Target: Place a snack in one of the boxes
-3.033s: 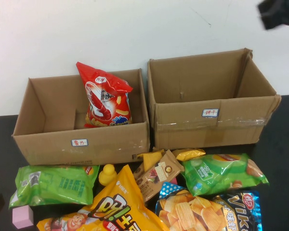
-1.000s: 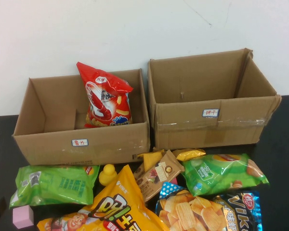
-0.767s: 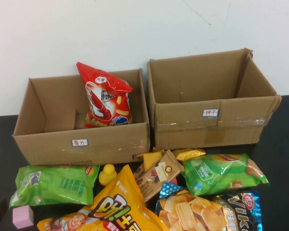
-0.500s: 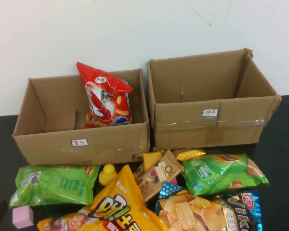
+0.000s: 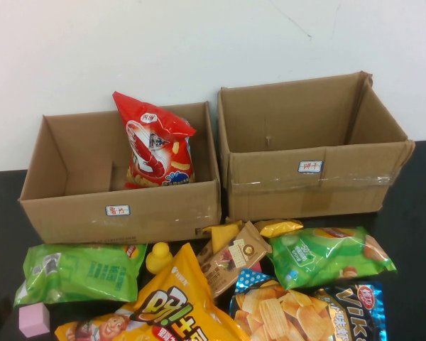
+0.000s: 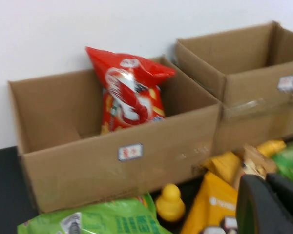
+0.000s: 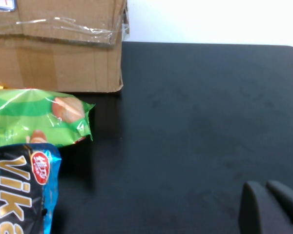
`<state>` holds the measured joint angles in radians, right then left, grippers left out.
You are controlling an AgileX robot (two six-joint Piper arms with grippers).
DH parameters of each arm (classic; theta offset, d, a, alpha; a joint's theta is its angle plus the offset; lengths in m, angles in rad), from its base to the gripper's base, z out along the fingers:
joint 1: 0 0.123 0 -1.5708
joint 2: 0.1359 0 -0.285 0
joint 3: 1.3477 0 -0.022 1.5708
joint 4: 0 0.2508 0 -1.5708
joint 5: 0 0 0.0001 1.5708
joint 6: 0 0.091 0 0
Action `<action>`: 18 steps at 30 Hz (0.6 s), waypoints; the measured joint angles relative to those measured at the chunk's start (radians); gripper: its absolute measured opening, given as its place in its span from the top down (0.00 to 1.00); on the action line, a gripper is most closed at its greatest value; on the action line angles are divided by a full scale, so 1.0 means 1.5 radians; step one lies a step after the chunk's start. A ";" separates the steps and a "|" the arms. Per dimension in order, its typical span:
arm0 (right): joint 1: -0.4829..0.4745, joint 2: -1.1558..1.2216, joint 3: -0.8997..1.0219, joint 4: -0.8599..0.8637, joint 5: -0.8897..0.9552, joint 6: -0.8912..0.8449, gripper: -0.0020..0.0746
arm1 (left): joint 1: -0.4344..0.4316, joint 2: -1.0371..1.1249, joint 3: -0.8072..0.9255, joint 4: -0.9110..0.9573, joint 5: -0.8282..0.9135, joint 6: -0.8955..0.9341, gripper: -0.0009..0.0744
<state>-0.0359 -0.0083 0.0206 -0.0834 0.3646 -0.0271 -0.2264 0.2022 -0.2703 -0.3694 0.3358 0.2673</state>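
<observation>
The red shrimp crisp bag [image 5: 156,142] stands upright inside the lower brown box [image 5: 71,220], against its back right corner. The bag and this box also show in the left wrist view [image 6: 129,90], [image 6: 78,170]. The box carries a small white red-lettered label [image 5: 117,210]. My left gripper [image 6: 264,181] is shut and empty, low over the snack pile in front of the boxes. My right gripper [image 7: 265,187] is shut and empty over bare black table to the right of the pile. Only the left gripper shows in the high view.
The taller taped box [image 5: 305,177] stands to the right of the lower one. In front lie two green bags [image 5: 82,270], [image 5: 330,256], a yellow cartoon bag [image 5: 167,305], a yellow duck [image 5: 157,257], a pink block [image 5: 34,321] and a blue bag [image 5: 355,309]. The black table [image 7: 200,122] is bare on the right.
A black gripper at the high view's top right three seconds ago has left that view. The red bag and the boxes have not moved.
</observation>
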 joint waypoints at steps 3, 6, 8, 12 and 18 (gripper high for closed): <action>0.000 0.000 0.000 0.000 0.000 0.001 0.98 | 0.000 -0.023 0.038 0.075 -0.068 -0.122 0.99; 0.000 0.000 0.000 0.000 0.000 0.001 0.98 | 0.008 -0.056 0.095 0.196 -0.134 -0.250 0.99; 0.000 0.000 0.000 -0.001 0.000 0.001 0.98 | 0.026 -0.082 0.124 0.229 -0.150 -0.284 0.99; 0.000 0.000 0.000 -0.001 0.000 0.001 0.98 | 0.085 -0.127 0.171 0.250 -0.148 -0.305 0.99; 0.000 0.000 0.000 -0.001 0.000 0.001 0.98 | 0.171 -0.141 0.197 0.256 -0.122 -0.310 0.99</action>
<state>-0.0359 -0.0083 0.0206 -0.0851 0.3646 -0.0253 0.0308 -0.0090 0.0253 0.0139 0.1532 -0.1981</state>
